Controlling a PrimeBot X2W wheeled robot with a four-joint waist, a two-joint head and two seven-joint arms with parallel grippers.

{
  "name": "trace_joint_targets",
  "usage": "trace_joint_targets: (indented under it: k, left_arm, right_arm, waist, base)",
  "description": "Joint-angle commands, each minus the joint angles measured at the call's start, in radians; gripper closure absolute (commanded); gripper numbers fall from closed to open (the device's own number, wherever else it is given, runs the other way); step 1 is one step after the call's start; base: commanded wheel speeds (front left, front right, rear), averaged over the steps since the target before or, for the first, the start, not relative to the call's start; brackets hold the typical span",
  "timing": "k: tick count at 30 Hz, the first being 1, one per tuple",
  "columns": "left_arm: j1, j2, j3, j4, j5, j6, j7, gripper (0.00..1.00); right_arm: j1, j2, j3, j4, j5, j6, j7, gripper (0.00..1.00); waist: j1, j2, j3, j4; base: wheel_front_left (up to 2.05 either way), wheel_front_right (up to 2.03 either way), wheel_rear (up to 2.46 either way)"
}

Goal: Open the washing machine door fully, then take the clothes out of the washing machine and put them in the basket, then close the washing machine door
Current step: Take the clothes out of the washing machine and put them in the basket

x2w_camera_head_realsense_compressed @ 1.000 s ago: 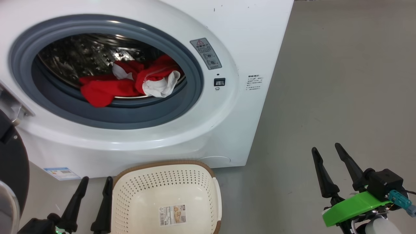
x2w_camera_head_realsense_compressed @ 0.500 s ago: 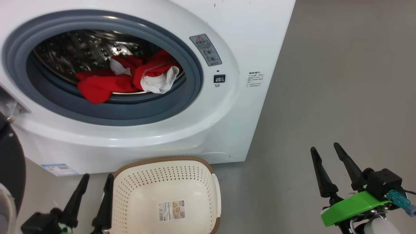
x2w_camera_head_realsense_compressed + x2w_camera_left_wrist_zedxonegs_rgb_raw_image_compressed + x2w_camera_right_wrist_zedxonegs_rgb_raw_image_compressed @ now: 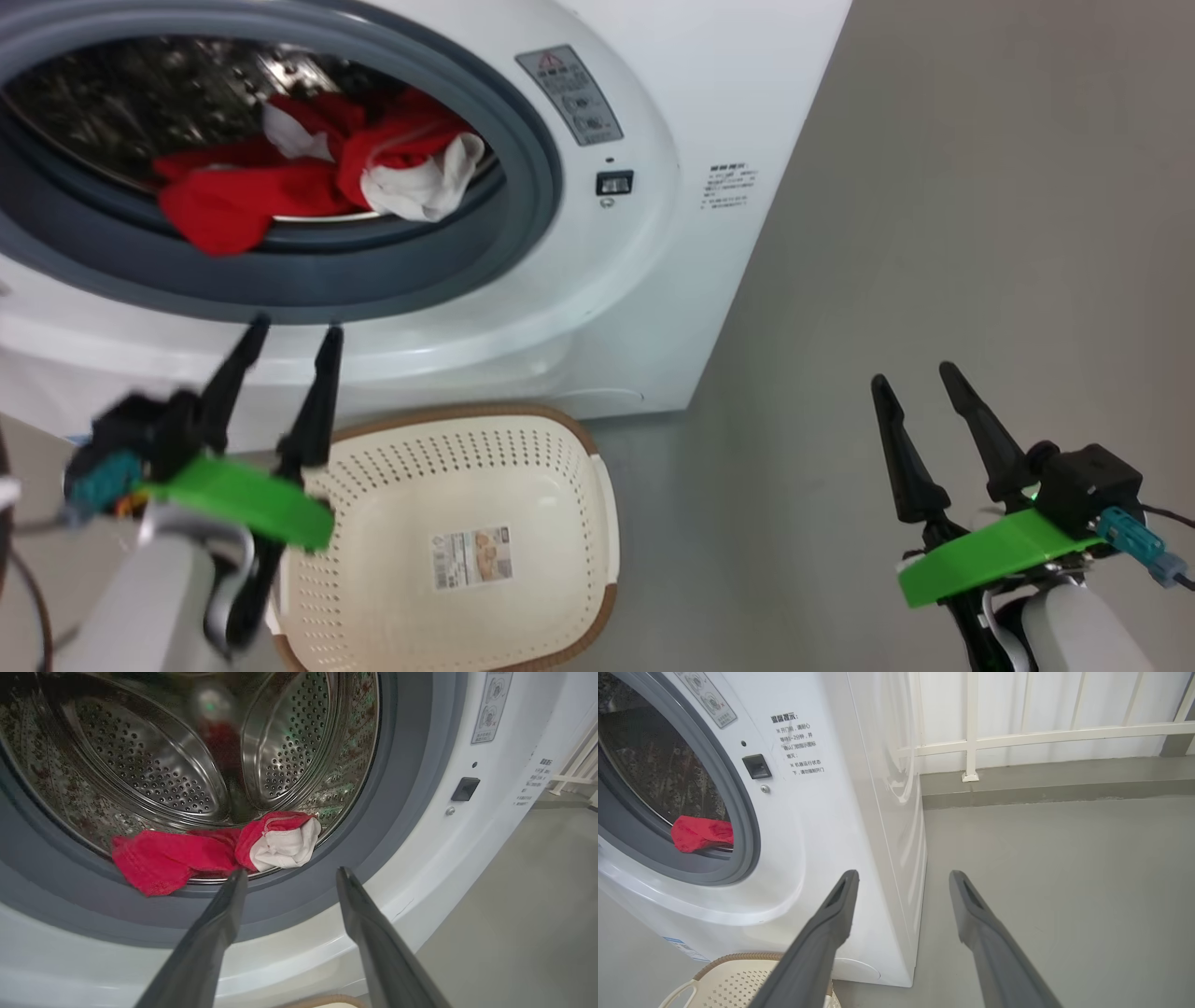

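The washing machine [image 3: 653, 280] stands with its mouth uncovered; the washing machine door is out of view. The clothes [image 3: 280, 187], red with white parts, lie at the front of the steel drum [image 3: 187, 765] and droop over the grey rubber ring [image 3: 397, 812]. My left gripper [image 3: 294, 327] is open and empty, raised in front of the ring just below the clothes [image 3: 210, 851], fingertips apart [image 3: 292, 871]. The cream basket [image 3: 467, 413] sits empty on the floor under the opening. Far to the right, my right gripper [image 3: 913, 376] hovers open and empty over the floor.
Bare grey floor [image 3: 980, 233] stretches to the right of the machine. A white railing [image 3: 1017, 737] and a low kerb run behind it. In the right wrist view the machine's side panel [image 3: 887, 812] is close to the left of my right gripper [image 3: 903, 873].
My left arm has moved from beside the basket to the drum opening. The head camera has shifted, sliding the whole scene up and left. The right gripper keeps its place.
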Motion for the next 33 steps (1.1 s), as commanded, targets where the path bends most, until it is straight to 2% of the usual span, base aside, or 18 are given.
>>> trace_joint_targets:
  k: [1, 8, 15, 33]
  left_arm:
    - [-0.095, 0.044, 0.001, 0.029, -0.014, -0.006, -0.008, 0.00]
    - [-0.336, 0.090, -0.103, 0.228, -0.067, -0.006, -0.004, 0.00]
    - [-0.512, 0.133, -0.196, 0.375, -0.119, -0.006, 0.005, 0.00]
    - [-0.736, 0.176, -0.395, 0.584, -0.193, -0.006, 0.002, 0.00]
  right_arm:
    - [-0.031, 0.005, 0.028, -0.028, -0.009, 0.000, -0.009, 0.00]
    - [-0.067, 0.025, 0.048, -0.032, -0.010, 0.000, -0.009, 0.00]
    - [-0.094, 0.034, 0.066, -0.034, -0.003, 0.000, -0.009, 0.00]
    - [-0.130, 0.035, 0.104, -0.050, 0.053, 0.000, -0.009, 0.00]
  waist:
    - [0.0000, 0.0000, 0.048, -0.030]
    - [0.0000, 0.0000, 0.119, -0.084]
    - [0.0000, 0.0000, 0.177, -0.130]
    - [0.0000, 0.0000, 0.246, -0.175]
  base:
    - [0.00, 0.00, 0.00]
    - [0.00, 0.00, 0.00]
    - [0.00, 0.00, 0.00]
    - [0.00, 0.00, 0.00]
